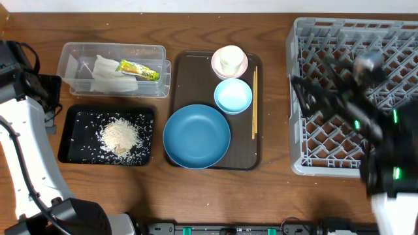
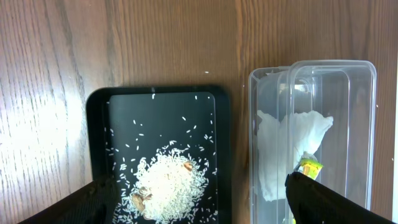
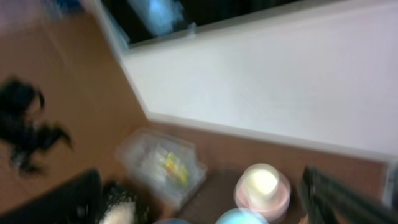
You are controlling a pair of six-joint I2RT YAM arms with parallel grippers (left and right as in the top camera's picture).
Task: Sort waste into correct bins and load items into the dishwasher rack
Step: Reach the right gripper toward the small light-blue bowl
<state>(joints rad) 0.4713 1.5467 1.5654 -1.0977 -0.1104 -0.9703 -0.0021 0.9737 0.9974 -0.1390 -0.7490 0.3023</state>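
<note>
The waste half looks done to me. The rice crumbs [image 1: 121,135] lie heaped in the matte black tray [image 1: 65,140]. The crumpled napkin [image 1: 104,75] and glossy yellow-green wrapper [image 1: 138,70] sit in the clear container [image 1: 68,59]. Both bins are on the left-arm side of the brown tray [image 1: 189,72]. Loading is not begun: the brown tray carries the smooth round dark-blue plate [image 1: 196,136], the light-blue bowl [image 1: 233,95], the pink bowl [image 1: 243,69] with the white cup [image 1: 230,59] inside, and the thin wooden chopsticks [image 1: 255,101]. Beyond its other side, the grey lattice rack [image 1: 307,153] shows no dishes. My left gripper [image 2: 199,183] is spread and empty; the blurred right gripper [image 3: 200,180] looks spread too.
</note>
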